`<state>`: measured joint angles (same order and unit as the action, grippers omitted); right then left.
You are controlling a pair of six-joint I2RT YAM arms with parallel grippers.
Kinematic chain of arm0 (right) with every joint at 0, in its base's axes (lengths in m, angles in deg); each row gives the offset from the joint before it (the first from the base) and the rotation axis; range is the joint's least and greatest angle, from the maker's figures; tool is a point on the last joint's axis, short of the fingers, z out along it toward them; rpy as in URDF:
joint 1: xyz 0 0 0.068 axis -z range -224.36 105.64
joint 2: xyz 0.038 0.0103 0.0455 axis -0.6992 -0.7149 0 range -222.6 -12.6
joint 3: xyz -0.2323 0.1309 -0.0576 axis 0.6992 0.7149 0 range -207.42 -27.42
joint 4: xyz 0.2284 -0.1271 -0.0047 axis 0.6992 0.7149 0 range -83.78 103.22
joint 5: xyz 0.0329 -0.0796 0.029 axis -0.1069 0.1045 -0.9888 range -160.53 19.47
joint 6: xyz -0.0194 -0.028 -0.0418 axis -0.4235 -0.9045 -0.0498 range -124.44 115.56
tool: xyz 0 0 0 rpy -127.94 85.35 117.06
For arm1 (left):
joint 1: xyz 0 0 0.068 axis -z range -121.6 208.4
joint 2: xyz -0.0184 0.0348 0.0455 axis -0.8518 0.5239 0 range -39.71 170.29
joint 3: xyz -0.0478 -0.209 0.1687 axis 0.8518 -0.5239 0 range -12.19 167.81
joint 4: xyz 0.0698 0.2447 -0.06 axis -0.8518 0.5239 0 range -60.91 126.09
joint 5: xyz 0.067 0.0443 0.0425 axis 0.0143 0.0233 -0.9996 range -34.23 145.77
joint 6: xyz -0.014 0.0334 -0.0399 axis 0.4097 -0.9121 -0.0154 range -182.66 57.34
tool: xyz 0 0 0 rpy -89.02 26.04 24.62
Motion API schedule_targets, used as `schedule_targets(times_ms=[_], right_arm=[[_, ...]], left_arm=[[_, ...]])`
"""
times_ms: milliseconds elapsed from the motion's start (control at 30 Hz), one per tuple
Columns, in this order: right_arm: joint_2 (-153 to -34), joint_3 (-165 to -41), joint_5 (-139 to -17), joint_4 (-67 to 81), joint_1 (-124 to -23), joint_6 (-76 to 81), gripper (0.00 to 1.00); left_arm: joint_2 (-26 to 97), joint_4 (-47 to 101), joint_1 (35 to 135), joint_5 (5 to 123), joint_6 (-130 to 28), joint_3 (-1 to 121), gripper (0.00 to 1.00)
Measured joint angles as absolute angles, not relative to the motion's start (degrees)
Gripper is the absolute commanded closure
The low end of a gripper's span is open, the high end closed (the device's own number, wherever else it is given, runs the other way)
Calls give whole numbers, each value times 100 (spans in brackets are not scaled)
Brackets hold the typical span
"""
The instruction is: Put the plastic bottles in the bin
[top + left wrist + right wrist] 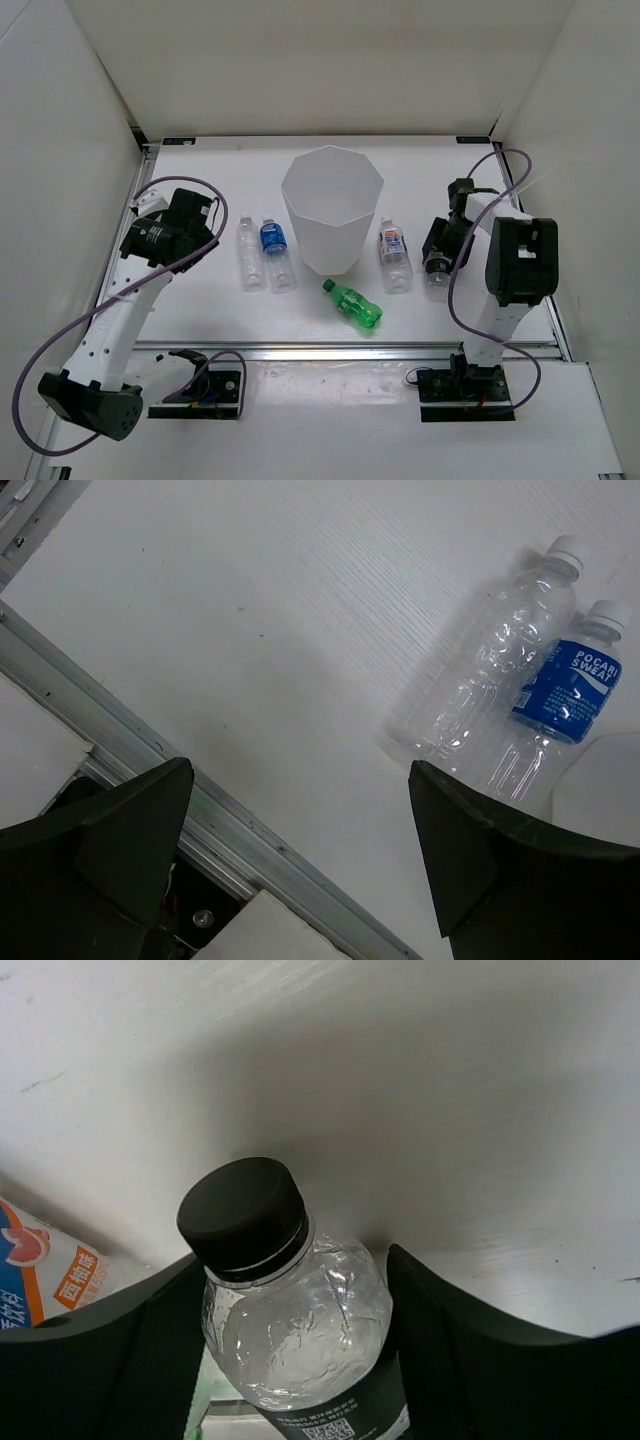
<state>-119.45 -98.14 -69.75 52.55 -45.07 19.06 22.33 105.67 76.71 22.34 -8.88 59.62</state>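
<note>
The tall white bin (330,245) stands at the table's middle. Left of it lie a plain clear bottle (248,254) (490,660) and a blue-labelled bottle (275,252) (565,695), side by side. A green bottle (353,304) lies in front of the bin. To the bin's right lies a white/red-labelled bottle (395,255) (40,1270). My right gripper (437,262) (292,1255) is closing on the black-labelled, black-capped bottle (437,283) (290,1310), a finger on each side of its shoulder. The left gripper (203,232) (300,820) is open, left of the clear bottle, holding nothing.
An aluminium rail (350,350) (230,830) runs along the table's near edge. White walls close in the back and both sides. The right arm's upright link (520,265) stands close to the right wall.
</note>
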Motion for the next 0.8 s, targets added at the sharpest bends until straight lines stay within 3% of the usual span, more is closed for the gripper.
schedule_targets(times_ms=[200,300,533,667,800], right_arm=[[-11934,-9770,-7054,5220,-4435,1930,67],[-11794,-9770,-6923,5261,-4363,1972,76],[-10332,-10364,-6619,6002,-4251,2293,83],[-9853,-12028,-6779,6194,-4459,2516,82],[-9958,-13746,-6925,6155,-5434,2660,77]], left_arm=[[2485,10575,7662,2234,-886,6133,0],[2574,10551,7662,2247,-901,6137,0],[2552,10462,7662,2359,-906,6045,0],[2380,10320,7662,2394,-1002,5866,0],[2181,10044,7660,2470,-1214,5757,0]])
